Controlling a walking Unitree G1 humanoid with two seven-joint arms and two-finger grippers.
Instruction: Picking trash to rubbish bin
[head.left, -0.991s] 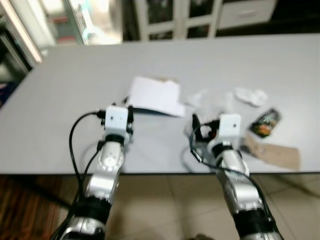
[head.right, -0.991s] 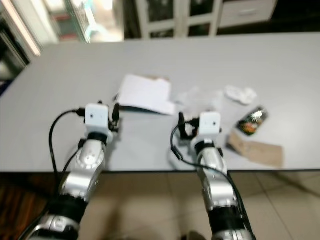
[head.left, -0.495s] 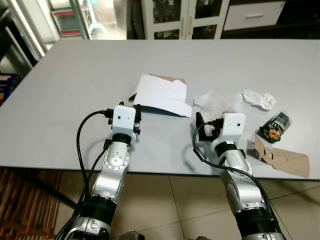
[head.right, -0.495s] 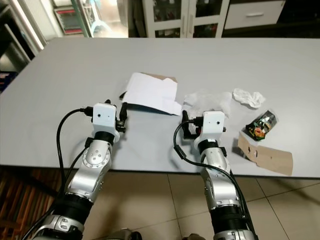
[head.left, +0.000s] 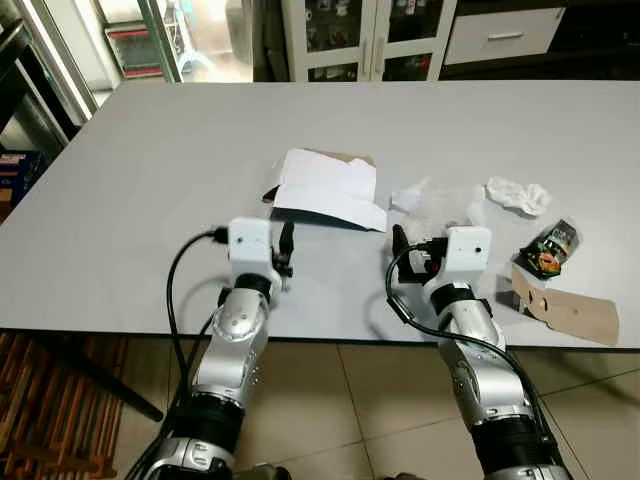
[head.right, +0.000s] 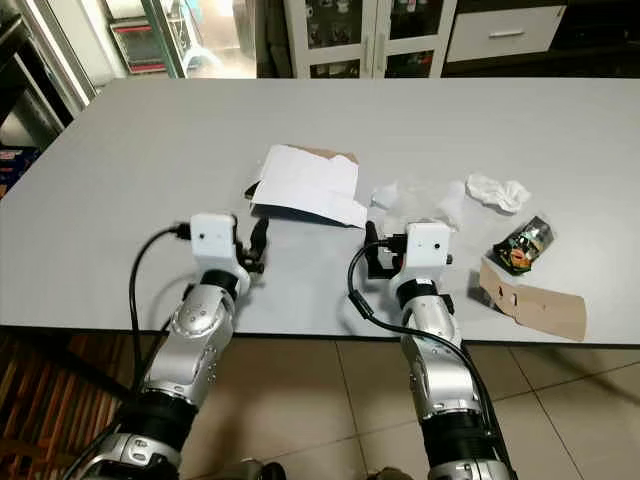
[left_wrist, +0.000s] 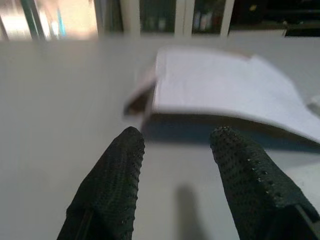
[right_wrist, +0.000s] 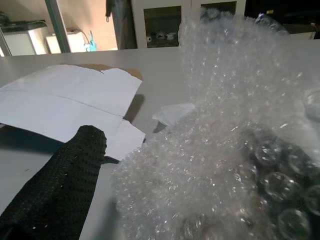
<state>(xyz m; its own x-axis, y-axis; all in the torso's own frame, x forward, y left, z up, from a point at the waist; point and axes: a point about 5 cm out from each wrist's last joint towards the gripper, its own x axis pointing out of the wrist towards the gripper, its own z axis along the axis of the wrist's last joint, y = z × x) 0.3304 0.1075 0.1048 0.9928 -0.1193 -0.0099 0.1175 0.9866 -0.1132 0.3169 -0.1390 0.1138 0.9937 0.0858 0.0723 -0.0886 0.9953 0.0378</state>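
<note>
The left gripper's (left_wrist: 172, 150) two black fingers (left_wrist: 112, 180) stand apart with bare table between them, low over the grey table (head.left: 150, 170) and pointed at the flattened white cardboard box (head.left: 328, 187) just ahead. The right gripper (head.left: 425, 235) sits near the table's front edge, pressed into a wad of clear bubble wrap (right_wrist: 235, 150) — one black finger (right_wrist: 60, 190) shows beside it, the other is hidden, so I cannot tell whether it grips. To the right lie a crumpled white tissue (head.left: 518, 195), a dark snack wrapper (head.left: 551, 248) and a brown cardboard piece (head.left: 562, 308).
</note>
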